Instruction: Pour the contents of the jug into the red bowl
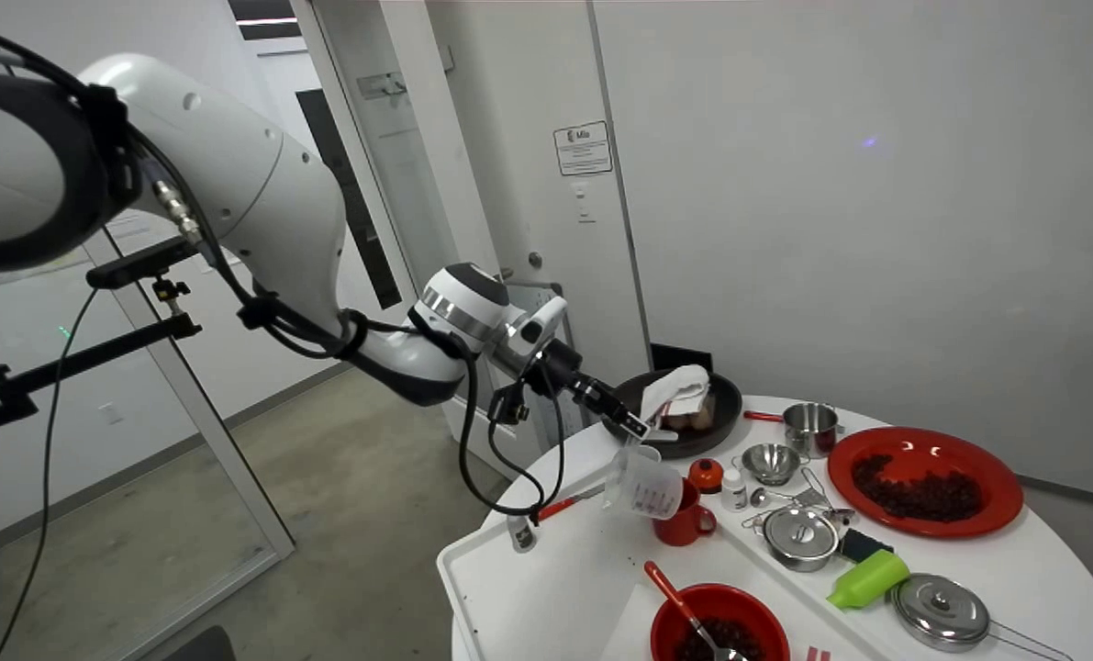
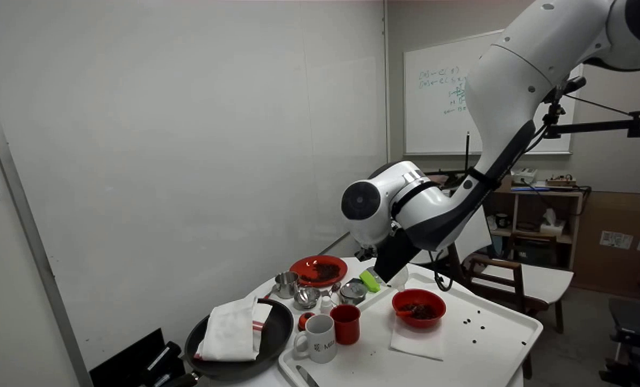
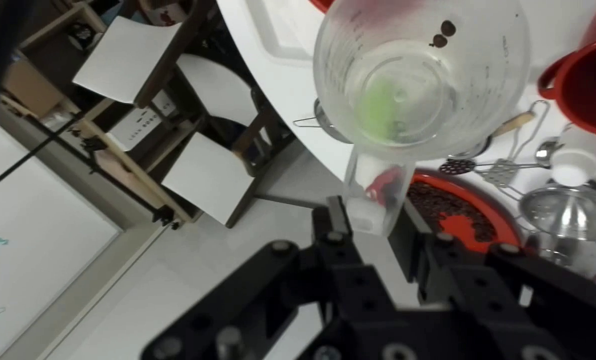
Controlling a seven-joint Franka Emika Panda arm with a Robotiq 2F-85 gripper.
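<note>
I count one jug [image 1: 645, 487]. By clock face from it, in an exterior view: at one o'clock, one black pan [image 1: 728, 418]; at three, one red plate [image 1: 998, 496]; at four, one red mug [image 1: 679, 531]; at five, one red bowl [image 1: 743, 601] and one red-handled spoon [image 1: 686, 611]. With one white mug [image 2: 321, 338], mugs total two. Lidded steel pots [image 1: 800, 535], two; open steel pot [image 1: 810, 429], one; steel bowl [image 1: 772, 464], one; tray [image 1: 546, 592], one; knife [image 1: 560, 508], one. Dark pieces [image 3: 448, 28] within the jug's outline in my wrist view, two.

Soft light fills both exterior views. The wrist view blurs the gripper [image 3: 373, 217]; a steel bowl [image 3: 563, 215] glints there.
</note>
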